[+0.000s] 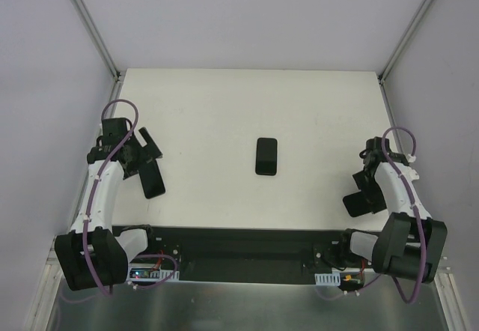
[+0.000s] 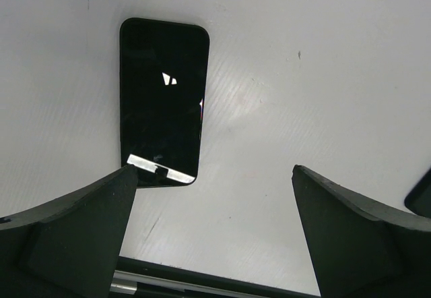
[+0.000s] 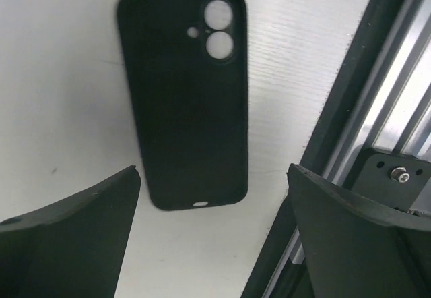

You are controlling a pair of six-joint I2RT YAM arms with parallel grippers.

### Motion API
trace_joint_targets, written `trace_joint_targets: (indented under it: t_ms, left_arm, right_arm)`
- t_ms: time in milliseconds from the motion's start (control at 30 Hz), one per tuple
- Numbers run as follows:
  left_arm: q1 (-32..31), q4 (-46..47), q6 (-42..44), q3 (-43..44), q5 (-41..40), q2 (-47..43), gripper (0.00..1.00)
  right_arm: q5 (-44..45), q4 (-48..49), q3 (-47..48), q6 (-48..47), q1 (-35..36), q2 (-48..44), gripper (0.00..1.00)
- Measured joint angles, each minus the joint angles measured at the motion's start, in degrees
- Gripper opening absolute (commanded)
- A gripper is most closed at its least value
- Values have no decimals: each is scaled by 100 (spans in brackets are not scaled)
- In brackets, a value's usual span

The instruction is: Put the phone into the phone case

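The phone (image 2: 163, 102) lies screen up on the white table, glossy black with bright reflections, ahead and left of my open left gripper (image 2: 214, 170). From above, the phone (image 1: 153, 180) sits near the table's front left, beside the left arm (image 1: 97, 189). The phone case (image 3: 185, 96) is a matte black shell with round camera holes at its far end. It lies flat just beyond my open right gripper (image 3: 214, 167), slightly to the left. Nothing is between either pair of fingers. Neither gripper touches its object.
Another black phone-sized slab (image 1: 266, 156) lies at the table's middle. The table's dark edge rail (image 2: 215, 278) runs just below the left fingers. A metal rail (image 3: 350, 109) crosses diagonally right of the case, under the right finger. A dark corner (image 2: 422, 200) pokes in at the right.
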Motion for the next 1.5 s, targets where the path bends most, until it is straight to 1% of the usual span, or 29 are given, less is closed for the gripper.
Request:
trace_joint_targets:
  t_ms: [133, 267, 367, 467, 500, 567, 600, 667, 700, 767, 800, 833, 967, 1167, 1300, 1500]
  left_arm:
    - [-9, 2, 0, 0, -125, -52, 98]
    - [-9, 0, -2, 0, -168, -52, 98]
    - [-9, 0, -4, 0, -175, -44, 98]
    - [-9, -2, -2, 0, -210, -9, 98]
    - [-9, 0, -2, 0, -216, 4, 98]
    - [-9, 0, -4, 0, -221, 15, 97]
    - [-9, 0, -4, 0, -225, 15, 98]
    - [-9, 0, -15, 0, -227, 15, 97]
    - [-9, 0, -26, 0, -232, 15, 98]
    - [-9, 0, -48, 0, -243, 11, 98]
    - [-9, 0, -66, 0, -254, 7, 98]
    - [-9, 0, -81, 0, -262, 0, 98]
    - [-9, 0, -136, 0, -275, -61, 98]
    - [-9, 0, -157, 0, -308, -37, 98]
    - [-9, -35, -247, 0, -527, 155, 98]
    - [-4, -186, -675, 0, -1016, 240, 99]
  right_arm:
    - [-111, 181, -358, -33, -422, 367, 90]
    - [-227, 437, -601, -122, -715, 463, 87]
    - [-308, 717, -658, -229, -914, 599, 81]
    - [-457, 881, -549, -354, -1102, 800, 72]
    - [-509, 933, -494, -398, -1167, 887, 63]
    - [-586, 1021, -372, -459, -1248, 1064, 54]
    - [-610, 1095, -323, -496, -1266, 1141, 47]
    - [-627, 1213, -278, -557, -1279, 1215, 43]
    - [-588, 1250, -278, -586, -1283, 1226, 36]
    - [-511, 1248, -280, -669, -1311, 1248, 28]
    - [-485, 1248, -284, -691, -1318, 1263, 12]
    - [-433, 1237, -278, -741, -1325, 1290, 2]
    - [-337, 1161, -251, -986, -1364, 1443, 2]
    - [-551, 1268, -284, -1443, -1250, 1305, 2]
    - [-1012, 1486, -365, -1528, -411, 728, 2]
    - [-1353, 1668, -378, -1727, 986, -131, 2]
